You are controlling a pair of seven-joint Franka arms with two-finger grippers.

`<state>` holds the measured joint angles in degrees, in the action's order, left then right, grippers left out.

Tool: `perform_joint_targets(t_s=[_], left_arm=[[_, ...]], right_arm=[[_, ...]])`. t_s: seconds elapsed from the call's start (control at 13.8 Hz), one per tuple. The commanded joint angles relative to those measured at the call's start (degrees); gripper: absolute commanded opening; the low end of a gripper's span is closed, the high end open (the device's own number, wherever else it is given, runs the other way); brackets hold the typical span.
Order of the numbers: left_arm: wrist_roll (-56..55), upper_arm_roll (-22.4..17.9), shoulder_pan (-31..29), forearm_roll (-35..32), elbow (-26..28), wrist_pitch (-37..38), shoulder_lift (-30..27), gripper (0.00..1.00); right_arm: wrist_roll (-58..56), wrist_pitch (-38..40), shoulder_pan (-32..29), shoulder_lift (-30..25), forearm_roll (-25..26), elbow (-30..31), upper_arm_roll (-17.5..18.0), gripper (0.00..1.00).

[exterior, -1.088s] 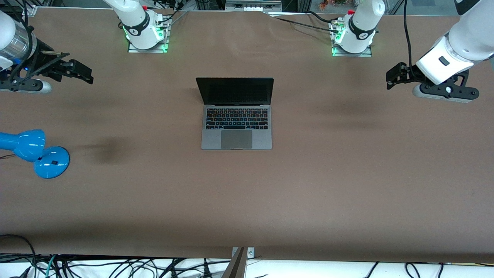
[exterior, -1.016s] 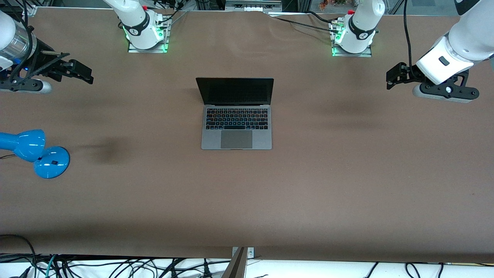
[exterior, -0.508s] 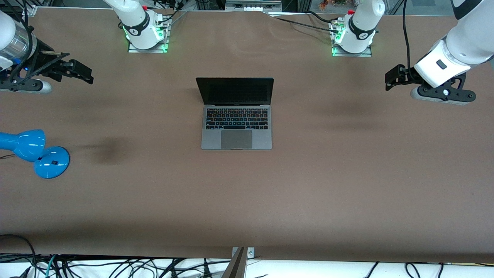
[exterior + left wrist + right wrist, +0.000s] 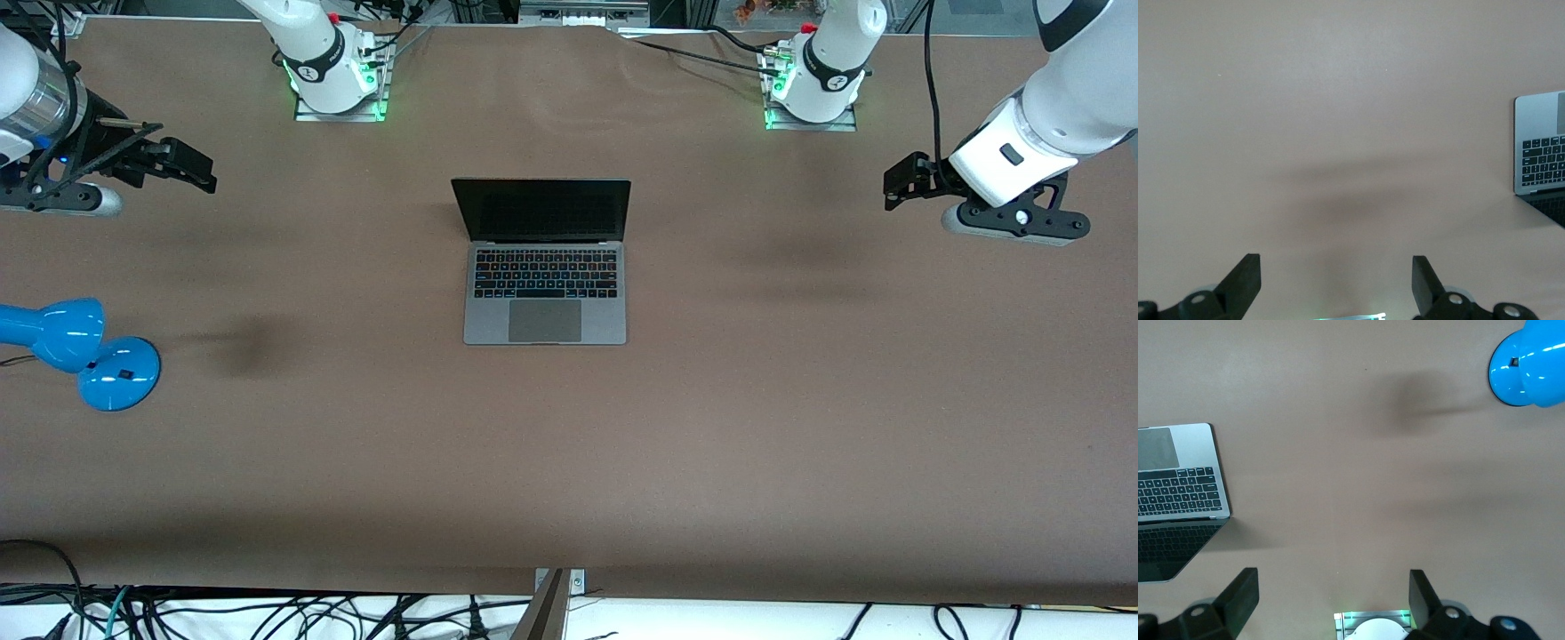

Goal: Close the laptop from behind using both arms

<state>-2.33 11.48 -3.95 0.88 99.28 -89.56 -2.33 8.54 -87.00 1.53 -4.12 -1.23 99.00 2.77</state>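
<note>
The left arm's black two-finger gripper [image 4: 898,184] hangs in the air over bare table toward the left arm's end, its fingers [image 4: 1245,280] spread wide with nothing between them. In the left wrist view only brown surface lies below the open jaws, with a corner of the laptop at the frame's edge. The white jointed left arm [image 4: 1049,98] reaches in from that end, well apart from the laptop.

The right arm's black two-finger gripper [image 4: 191,169] is likewise up in the air over bare table toward the right arm's end, its fingers [image 4: 1241,593] also set wide and holding nothing. Its white jointed right arm [image 4: 27,89] comes in at that end.

Between the two grippers, roughly midway along the brown table [image 4: 800,427], sits the slim space-grey metal laptop [image 4: 544,293]. It is open: the black-bezelled dark screen stands up at the edge nearest the robots' bases, tilted slightly back, and faces the front camera. The base lies flat, showing a black keyboard and, nearer the front camera, a large grey trackpad (the lid's outer face cannot be seen). Neither gripper touches it.

Toward the right arm's end, nearer the front camera than the right gripper, a glossy bright-blue desk lamp with a round base [image 4: 116,373] rests on the table.
</note>
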Motion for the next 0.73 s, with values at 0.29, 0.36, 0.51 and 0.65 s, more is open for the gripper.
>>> perform_joint_targets(t_s=[0.29, 0.36, 0.51, 0.65], left_arm=[[-2.95, -0.05, -0.27, -0.08, -2.68, 5.18, -1.10, 1.00], [-2.95, -0.49, -0.36, 0.44, -3.65, 6.41, -0.93, 1.00], [-2.86, -0.50, -0.45, 0.44, -4.28, 7.38, -0.75, 1.00], [-2.86, -0.41, -0.36, 0.44, -4.28, 7.65, 0.21, 1.00]], right_arm=[[0.68, 2.80, -0.39, -0.71, -0.09, 2.42, 4.59, 1.00], [0.77, 2.80, -0.39, -0.71, 0.00, 2.43, 5.31, 1.00], [0.86, 2.71, -0.39, -0.71, 0.00, 2.43, 7.94, 1.00], [1.03, 2.19, -0.39, -0.71, 0.00, 2.34, 11.63, 1.00]])
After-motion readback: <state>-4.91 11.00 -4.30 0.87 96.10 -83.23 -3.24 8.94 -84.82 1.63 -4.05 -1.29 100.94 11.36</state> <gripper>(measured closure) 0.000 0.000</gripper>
